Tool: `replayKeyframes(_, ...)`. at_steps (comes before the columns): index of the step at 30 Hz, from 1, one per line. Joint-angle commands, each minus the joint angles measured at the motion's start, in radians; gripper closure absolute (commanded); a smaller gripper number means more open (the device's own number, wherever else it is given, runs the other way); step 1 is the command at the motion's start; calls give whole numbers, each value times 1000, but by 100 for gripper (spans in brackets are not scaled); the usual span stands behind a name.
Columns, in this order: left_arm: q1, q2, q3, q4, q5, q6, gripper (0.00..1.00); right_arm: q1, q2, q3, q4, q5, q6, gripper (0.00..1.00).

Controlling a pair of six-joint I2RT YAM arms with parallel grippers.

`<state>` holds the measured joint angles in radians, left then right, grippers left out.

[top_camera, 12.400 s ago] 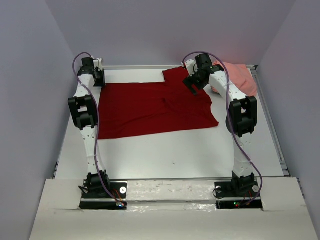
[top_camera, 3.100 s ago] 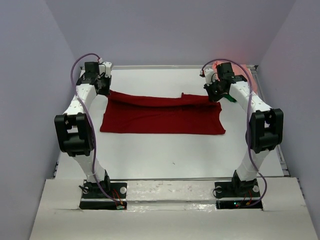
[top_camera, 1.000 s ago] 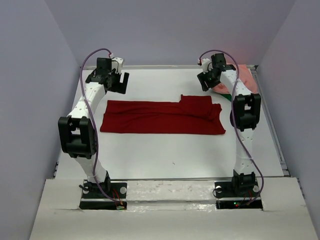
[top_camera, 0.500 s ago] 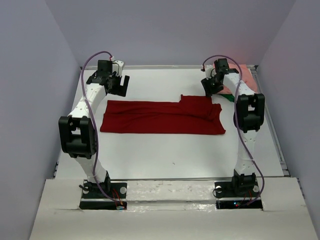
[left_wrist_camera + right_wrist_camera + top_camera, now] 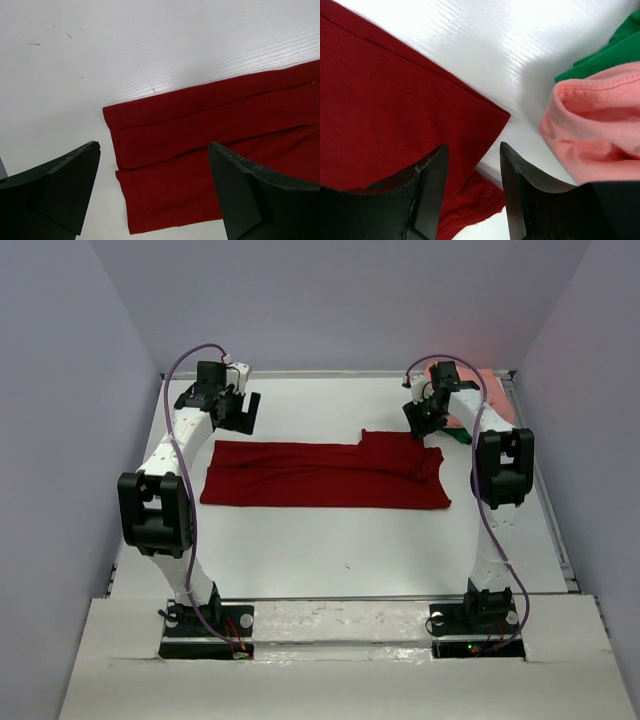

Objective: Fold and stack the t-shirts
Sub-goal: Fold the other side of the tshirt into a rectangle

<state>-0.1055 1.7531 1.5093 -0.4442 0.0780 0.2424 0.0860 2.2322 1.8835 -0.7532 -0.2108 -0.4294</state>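
Note:
A dark red t-shirt lies folded into a long strip across the middle of the table. My left gripper hovers wide open above the strip's left end, fingers clear of the cloth. My right gripper hangs low over the raised sleeve at the strip's back right corner. In the right wrist view its jaws stand partly apart, open, with the red sleeve edge under the gap. A salmon pink t-shirt and a bit of green fabric lie just right of it.
The pink t-shirt is bunched in the back right corner against the table rail, with green cloth poking out below it. Grey walls close in the table on three sides. White table surface stretches in front of the strip.
My right gripper has shifted right and down to the sleeve corner, and its jaws have narrowed. The left gripper has risen and opened wide, and the red t-shirt has been folded into a narrower strip.

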Motion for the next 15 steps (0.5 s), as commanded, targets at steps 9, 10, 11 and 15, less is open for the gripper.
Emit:
replayKeyframes(9, -5, -50, -46, 22, -4, 14, 1, -22, 32, 86, 25, -50, 3, 49)
replayKeyframes(10, -5, -50, -47, 21, -6, 12, 1, -31, 38, 103, 23, -55, 3, 49)
replayKeyframes(11, -5, -49, -47, 22, -6, 12, 1, -31, 43, 111, 23, -58, 0, 49)
replayKeyframes(15, -7, -44, -51, 19, -12, 12, 1, -40, 66, 138, 23, -68, -3, 49)
